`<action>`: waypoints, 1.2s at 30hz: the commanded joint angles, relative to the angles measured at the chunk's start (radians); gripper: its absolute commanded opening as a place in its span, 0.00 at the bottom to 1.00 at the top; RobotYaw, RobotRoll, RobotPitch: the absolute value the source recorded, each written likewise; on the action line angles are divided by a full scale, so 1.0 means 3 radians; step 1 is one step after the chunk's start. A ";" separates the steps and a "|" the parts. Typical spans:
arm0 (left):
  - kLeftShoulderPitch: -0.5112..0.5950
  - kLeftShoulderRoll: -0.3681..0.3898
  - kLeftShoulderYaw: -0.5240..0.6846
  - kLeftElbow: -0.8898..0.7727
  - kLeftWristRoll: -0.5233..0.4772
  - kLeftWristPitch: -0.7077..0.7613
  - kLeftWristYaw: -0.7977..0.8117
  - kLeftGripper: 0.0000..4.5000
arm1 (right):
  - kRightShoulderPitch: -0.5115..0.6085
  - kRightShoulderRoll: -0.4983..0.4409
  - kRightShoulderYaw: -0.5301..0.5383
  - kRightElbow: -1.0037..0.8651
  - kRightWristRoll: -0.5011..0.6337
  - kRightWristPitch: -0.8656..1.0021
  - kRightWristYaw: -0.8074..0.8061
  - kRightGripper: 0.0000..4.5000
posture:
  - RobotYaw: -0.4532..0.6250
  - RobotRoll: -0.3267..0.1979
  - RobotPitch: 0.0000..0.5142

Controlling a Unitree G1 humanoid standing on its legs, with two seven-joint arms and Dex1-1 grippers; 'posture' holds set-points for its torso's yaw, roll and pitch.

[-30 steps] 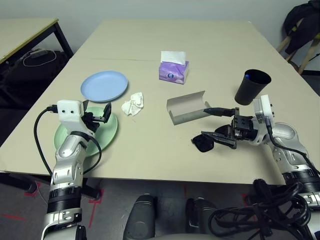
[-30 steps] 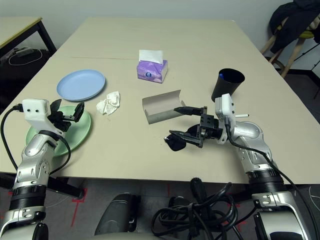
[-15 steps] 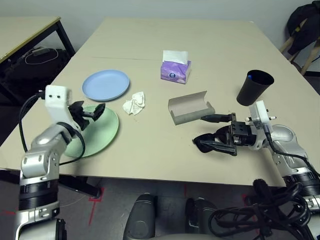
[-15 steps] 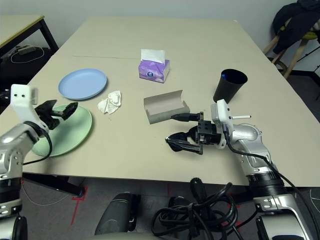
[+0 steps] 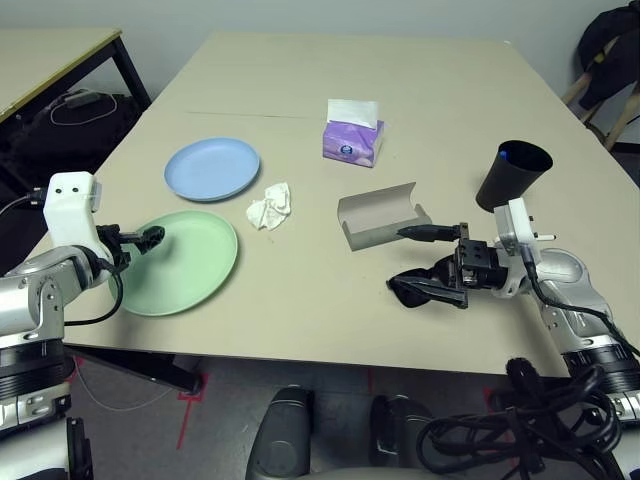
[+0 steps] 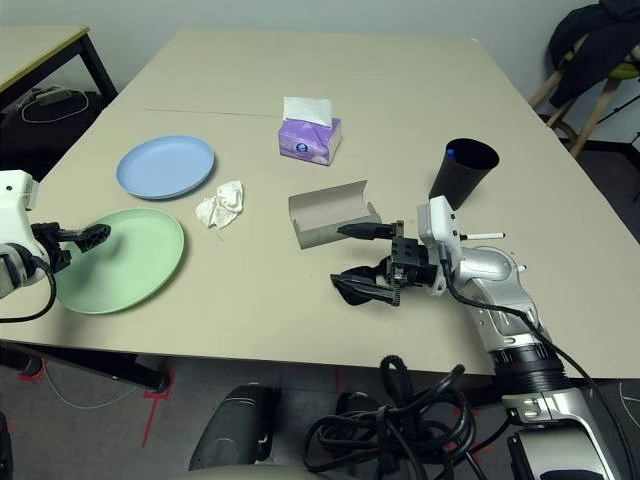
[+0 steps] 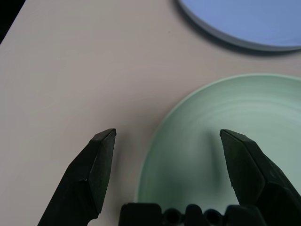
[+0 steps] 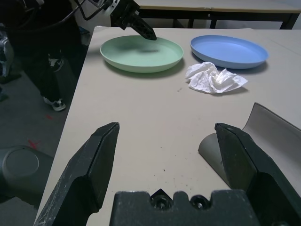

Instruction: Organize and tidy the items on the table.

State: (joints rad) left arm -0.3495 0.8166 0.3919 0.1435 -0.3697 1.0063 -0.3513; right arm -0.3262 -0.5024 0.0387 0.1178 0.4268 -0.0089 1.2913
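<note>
At lower left the left tool (image 5: 150,236) gapes wide over the green plate's (image 5: 185,265) rim. Right tool (image 5: 430,262) (also wide) hovers mid-right, seemingly just above the sunglasses (image 5: 407,289) on the table (image 5: 300,300).

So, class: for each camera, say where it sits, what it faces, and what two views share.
Head eyes: look down over the table; both forearms show.
Left wrist: above the green plate rim, between its open jaws.
Right wrist: looks across the table past open jaws.
Shared: both wrist views show the green plate and blue plate.
</note>
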 commanded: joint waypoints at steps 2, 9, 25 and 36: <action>-0.0010 0.0115 0.0005 0.0152 0.0024 0.0193 -0.0067 1.00 | 0.0042 0.0002 0.0039 -0.0025 -0.0017 -0.0012 -0.0001 1.00 | 0.60 0.62 0.16; 0.0065 0.0242 -0.0017 0.0259 0.0040 0.0509 -0.0117 1.00 | 0.0054 0.0017 0.0028 -0.0011 -0.0025 -0.0038 0.0000 1.00 | 0.60 0.62 0.15; 0.0046 0.0264 0.0173 0.0137 -0.0019 0.0804 -0.0114 0.02 | 0.0039 0.0018 0.0043 -0.0070 -0.0039 0.0010 -0.0057 1.00 | 0.60 0.62 0.15; -0.0030 0.0221 0.0241 0.0090 -0.0116 0.0980 -0.0176 0.01 | 0.0019 0.0014 0.0072 -0.0112 -0.0049 0.0037 -0.0146 1.00 | 0.59 0.62 0.15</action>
State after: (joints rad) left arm -0.3565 0.8939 0.4643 0.1691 -0.3988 1.2766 -0.4011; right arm -0.3191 -0.4954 0.0562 0.1043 0.4161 -0.0017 1.2519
